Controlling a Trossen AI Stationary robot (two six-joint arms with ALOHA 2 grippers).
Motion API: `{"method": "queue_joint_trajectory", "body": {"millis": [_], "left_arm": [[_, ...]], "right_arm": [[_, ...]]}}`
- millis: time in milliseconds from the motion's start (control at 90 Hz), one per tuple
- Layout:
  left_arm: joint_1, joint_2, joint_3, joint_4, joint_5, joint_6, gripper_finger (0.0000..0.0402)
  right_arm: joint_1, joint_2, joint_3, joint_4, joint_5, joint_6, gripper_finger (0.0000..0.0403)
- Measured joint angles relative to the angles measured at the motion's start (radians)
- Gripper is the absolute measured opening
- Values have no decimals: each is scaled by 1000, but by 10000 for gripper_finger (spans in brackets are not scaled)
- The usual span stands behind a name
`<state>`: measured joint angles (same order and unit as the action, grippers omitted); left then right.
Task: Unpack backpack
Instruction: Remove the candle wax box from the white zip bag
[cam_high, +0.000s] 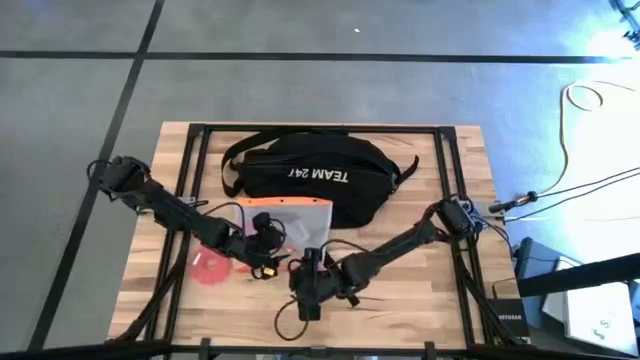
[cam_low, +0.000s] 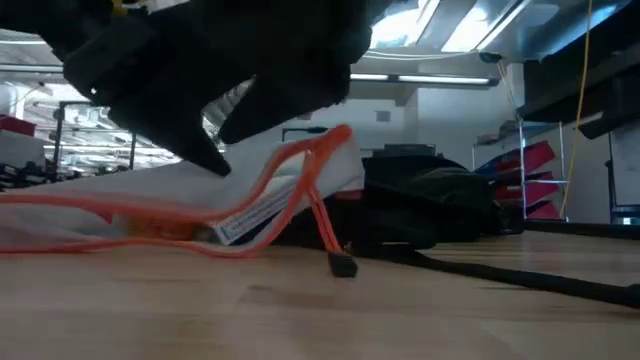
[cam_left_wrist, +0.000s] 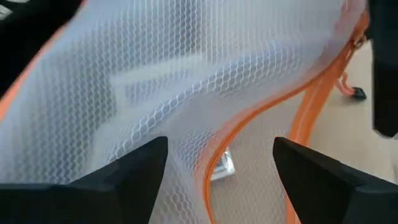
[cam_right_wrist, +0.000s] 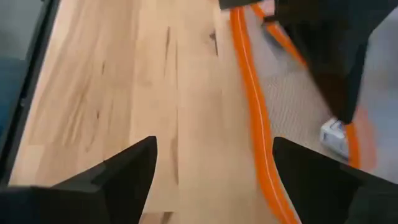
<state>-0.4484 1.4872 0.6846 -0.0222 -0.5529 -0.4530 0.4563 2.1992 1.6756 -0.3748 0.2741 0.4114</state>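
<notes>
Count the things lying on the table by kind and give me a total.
Backpack: 1
Mesh pouch with orange trim: 1
Red round thing, too blurred to identify: 1
Total: 3

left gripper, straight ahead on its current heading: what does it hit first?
Probably the translucent white mesh pouch with orange trim. It fills the left wrist view just past the open left gripper, its orange edge running between the fingers. Contact already is unclear.

Matt black fabric backpack (cam_high: 310, 175), translucent mesh pouch (cam_left_wrist: 155, 81), seemingly smooth wood table (cam_right_wrist: 124, 74)
</notes>
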Motion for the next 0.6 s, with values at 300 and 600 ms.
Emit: {"method": "queue_joint_trajectory", "body": {"millis": [300,600], "left_arm": [[3,0,0,-82,-22,-14,281],[3,0,0,-84,-25,-15,281]], "right_arm": [[-65,78,0,-44,47,98,303],[-115,89,-1,-123,183,213,303]]}}
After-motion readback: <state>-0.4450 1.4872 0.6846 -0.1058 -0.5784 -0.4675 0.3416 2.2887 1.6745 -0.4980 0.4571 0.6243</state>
